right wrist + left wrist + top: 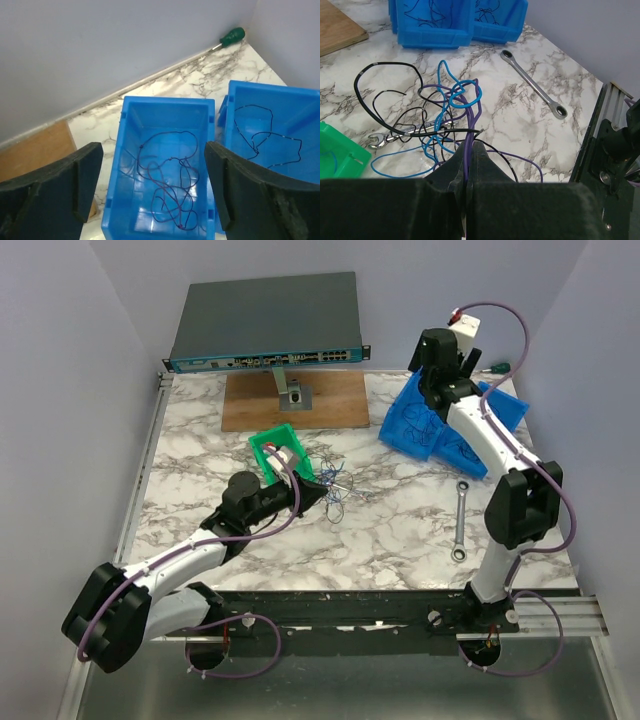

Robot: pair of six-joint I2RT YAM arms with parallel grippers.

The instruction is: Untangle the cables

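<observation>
The left gripper [470, 152] is pinched on a purple strand [471, 107] of the cables [437, 100]. Their tangle hangs over the table [520, 100] from its tips, and the strand runs forward into it. Well apart to the right, the right gripper [152, 170] hangs spread over a blue bin [165, 102]; the left arm is nearer.

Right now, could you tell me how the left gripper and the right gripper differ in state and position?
The left gripper is shut on a purple cable, while the right gripper is open and holds nothing. The left gripper sits well above the table at the tangle of cables. The right gripper hangs over a blue bin at the far side. Both are black.
</observation>
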